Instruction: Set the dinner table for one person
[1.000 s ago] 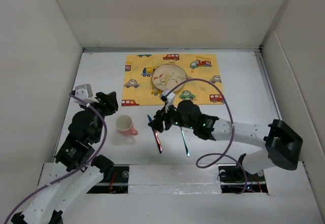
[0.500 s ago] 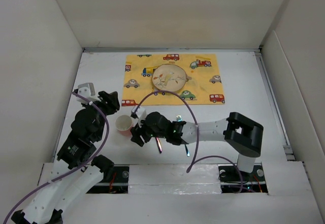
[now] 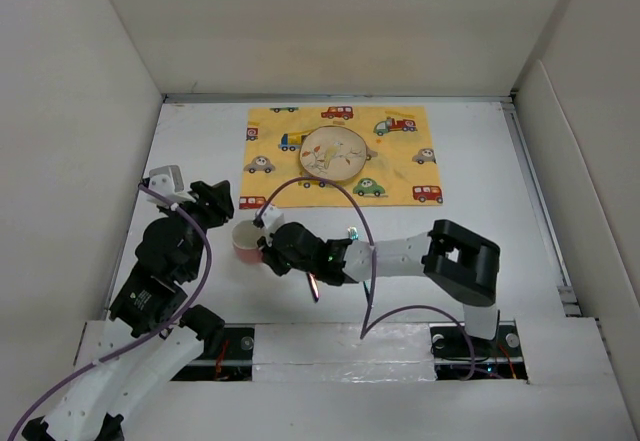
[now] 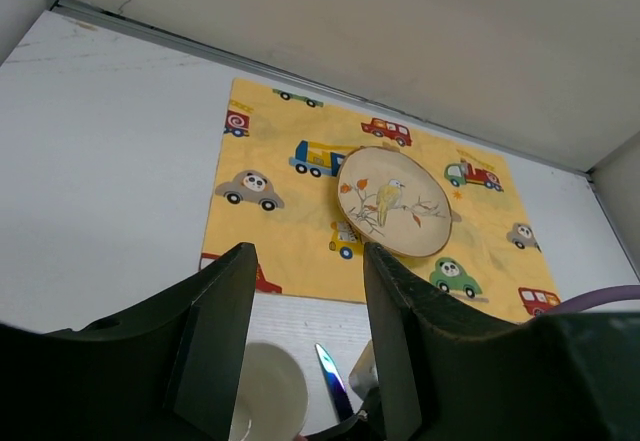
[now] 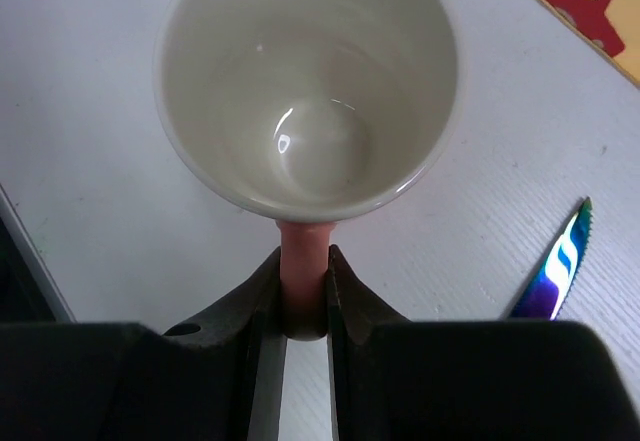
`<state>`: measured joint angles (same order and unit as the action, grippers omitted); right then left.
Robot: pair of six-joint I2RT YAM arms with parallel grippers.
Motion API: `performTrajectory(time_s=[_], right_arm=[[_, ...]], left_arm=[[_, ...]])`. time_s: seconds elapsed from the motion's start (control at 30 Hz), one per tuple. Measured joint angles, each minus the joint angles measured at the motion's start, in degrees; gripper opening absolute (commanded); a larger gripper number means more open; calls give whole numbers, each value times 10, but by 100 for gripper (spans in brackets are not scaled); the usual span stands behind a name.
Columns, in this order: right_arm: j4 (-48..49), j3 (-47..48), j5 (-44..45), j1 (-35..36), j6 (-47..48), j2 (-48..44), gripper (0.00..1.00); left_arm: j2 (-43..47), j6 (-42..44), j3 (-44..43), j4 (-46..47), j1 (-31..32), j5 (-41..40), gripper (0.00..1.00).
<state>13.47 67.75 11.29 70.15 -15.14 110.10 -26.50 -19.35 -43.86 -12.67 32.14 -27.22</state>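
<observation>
two fingers of the right hand (image 5: 303,286) pinch the pink handle (image 5: 303,246) of the mug (image 5: 300,91), lower left of centre on the white tabletop (image 3: 480,161) spanning the frame's middle; the left hand (image 4: 305,301) gapes, empty. lift it level, clear of the knife (image 5: 555,261), toward the yellow mat (image 3: 400,166).

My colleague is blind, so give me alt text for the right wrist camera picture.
The right gripper is closed on the pink handle of an empty cream mug standing on the white table. An iridescent knife lies beside it.
</observation>
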Motion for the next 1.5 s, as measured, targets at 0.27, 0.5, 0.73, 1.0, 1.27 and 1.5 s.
performTrajectory(time_s=[0.27,0.5,0.73,1.0,1.27,1.5], right_arm=[[-31,9,3,-106,2,-110,0],[-25,35,44,-346,15,-142,0],[-48,116,57,-544,10,-22,0],[-156,301,23,-613,2,162,0],[-221,386,6,-608,5,197,0],[-243,392,3,-607,2,197,0]], left_arm=[[1,0,0,0,0,0,50],[0,0,0,0,0,7,59],[0,0,0,0,0,13,60],[0,1,0,0,0,17,62],[0,4,0,0,0,17,62],[0,5,0,0,0,17,62]])
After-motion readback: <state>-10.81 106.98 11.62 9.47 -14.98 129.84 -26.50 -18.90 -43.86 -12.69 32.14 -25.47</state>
